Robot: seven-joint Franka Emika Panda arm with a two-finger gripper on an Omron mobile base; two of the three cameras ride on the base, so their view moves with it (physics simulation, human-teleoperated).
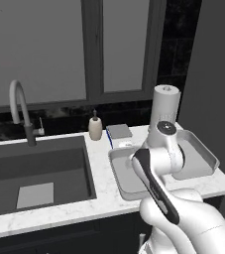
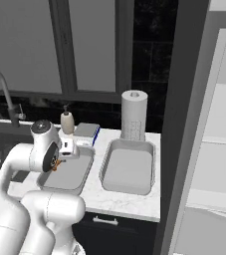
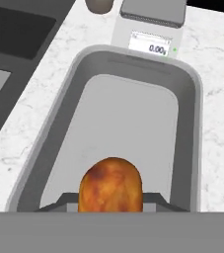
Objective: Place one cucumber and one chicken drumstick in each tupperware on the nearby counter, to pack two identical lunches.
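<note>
Marble counter (image 1: 101, 191) runs right of the sink (image 1: 37, 171), with a dark window behind. Left base view: two tupperwares side by side, left tub (image 1: 124, 181) and right tub (image 1: 203, 156), both partly hidden by the arm; soap bottle (image 1: 95, 126) and paper towel roll (image 1: 166, 106) stand behind them.

Right base view: gripper (image 2: 59, 162) hovers over the left tub (image 2: 69, 174); a bit of orange shows at it. Right tub (image 2: 128, 169) is empty.

Hand view: fingers closed on a drumstick (image 3: 111, 185), meaty end showing, above the left tub (image 3: 123, 118). Scale (image 3: 150, 42) just beyond the rim reads 0.00.
</note>
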